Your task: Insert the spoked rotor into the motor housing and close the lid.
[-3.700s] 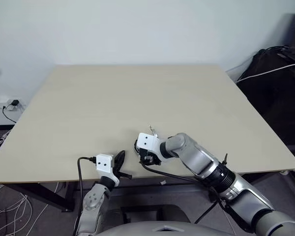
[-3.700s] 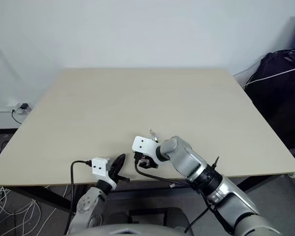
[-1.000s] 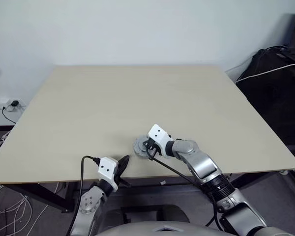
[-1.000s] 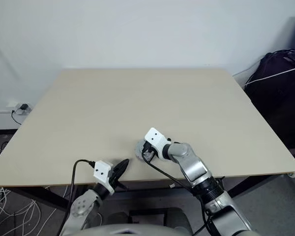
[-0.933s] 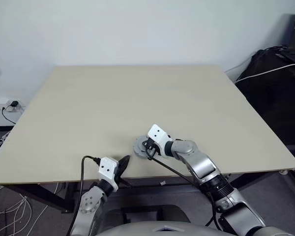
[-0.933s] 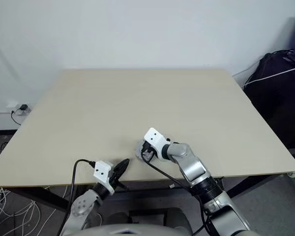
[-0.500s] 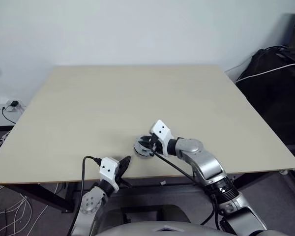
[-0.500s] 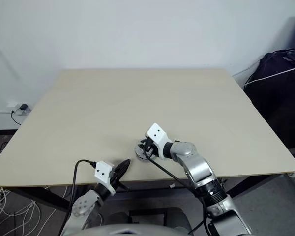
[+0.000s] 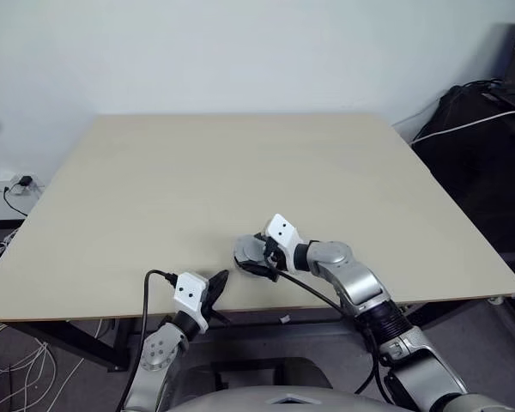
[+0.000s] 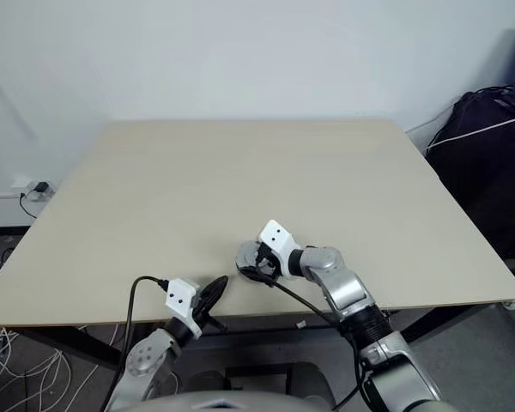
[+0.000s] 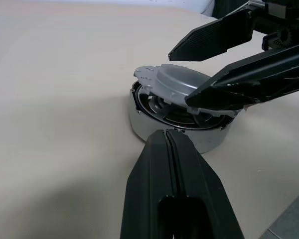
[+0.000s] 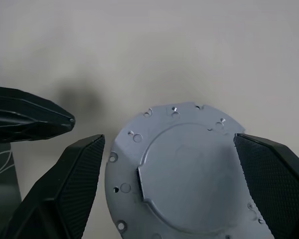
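Observation:
The motor housing (image 11: 142, 124) stands near the table's front edge, its wall silvery on the outside. The dull grey lid (image 11: 182, 84), smooth face with raised centre up, lies tilted on its rim, one edge lifted. Dark shiny rings show in the gap below it, and I cannot tell the spoked rotor apart there. My right gripper (image 12: 169, 137) is open, one finger on each side of the lid (image 12: 189, 169), just above it. My left gripper (image 11: 167, 137) is shut and empty, its tip close to the housing's near wall without touching it. The head view shows both grippers (image 9: 259, 255) (image 9: 215, 286) by the front edge.
The beige table (image 9: 197, 172) stretches bare behind the housing. Its front edge runs just beneath my left gripper. Black bags and cables (image 9: 489, 129) lie off the right side, and a wall socket with wires (image 9: 17, 182) off the left.
My right gripper, shut on the lid a second ago, has opened wide and let it go onto the housing. The left gripper has stayed put.

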`<state>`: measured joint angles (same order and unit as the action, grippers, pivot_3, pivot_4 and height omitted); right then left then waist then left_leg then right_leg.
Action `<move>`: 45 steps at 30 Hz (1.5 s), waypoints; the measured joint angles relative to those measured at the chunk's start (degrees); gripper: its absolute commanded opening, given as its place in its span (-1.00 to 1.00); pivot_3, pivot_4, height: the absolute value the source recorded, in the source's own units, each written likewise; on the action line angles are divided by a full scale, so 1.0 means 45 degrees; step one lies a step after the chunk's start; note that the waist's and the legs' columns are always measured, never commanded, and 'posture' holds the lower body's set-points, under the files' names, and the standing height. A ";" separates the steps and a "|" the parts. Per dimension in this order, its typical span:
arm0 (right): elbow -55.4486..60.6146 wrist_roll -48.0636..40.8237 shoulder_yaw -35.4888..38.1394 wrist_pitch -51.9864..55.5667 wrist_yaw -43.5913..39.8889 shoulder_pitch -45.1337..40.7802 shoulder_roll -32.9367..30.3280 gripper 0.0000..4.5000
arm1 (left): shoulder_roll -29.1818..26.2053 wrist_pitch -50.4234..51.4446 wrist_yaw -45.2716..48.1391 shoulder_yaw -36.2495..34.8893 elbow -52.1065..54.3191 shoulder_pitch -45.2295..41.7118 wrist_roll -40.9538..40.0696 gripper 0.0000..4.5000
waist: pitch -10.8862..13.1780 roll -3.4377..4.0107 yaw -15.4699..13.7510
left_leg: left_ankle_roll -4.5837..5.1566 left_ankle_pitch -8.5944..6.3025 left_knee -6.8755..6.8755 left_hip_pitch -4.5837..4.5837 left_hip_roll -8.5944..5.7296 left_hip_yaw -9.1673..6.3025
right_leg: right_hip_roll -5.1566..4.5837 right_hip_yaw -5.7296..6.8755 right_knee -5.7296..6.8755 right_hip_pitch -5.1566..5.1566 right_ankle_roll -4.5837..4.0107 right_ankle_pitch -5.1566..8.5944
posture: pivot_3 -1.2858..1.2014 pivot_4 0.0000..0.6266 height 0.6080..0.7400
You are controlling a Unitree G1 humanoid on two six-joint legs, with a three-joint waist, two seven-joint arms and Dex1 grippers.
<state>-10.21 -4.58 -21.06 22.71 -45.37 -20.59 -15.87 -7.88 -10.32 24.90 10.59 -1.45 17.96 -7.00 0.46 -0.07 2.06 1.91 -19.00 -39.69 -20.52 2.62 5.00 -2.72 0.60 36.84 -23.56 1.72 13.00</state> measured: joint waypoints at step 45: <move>-0.2282 0.0530 0.0244 -0.1357 -0.0375 -0.0588 0.0220 0.44 | -0.0081 -0.0006 -0.0246 -0.0173 0.0082 0.0399 -0.0074 -1.00 | -0.0008 0.0016 -0.0003 | -0.0002 0.0001 0.0000 0.0006 0.0001 0.0002 | 0.0000 -0.0003 0.0003 0.0005 0.0003 -0.0003 | 0.03 -1.00 1.00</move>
<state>-20.48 -2.20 -19.96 16.60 -47.05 -23.24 -14.87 -8.24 -10.34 23.80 9.81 -1.08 19.75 -7.33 0.42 0.00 2.04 1.90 -19.00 -39.69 -20.50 2.63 5.01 -2.72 0.58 36.85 -23.54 1.74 12.98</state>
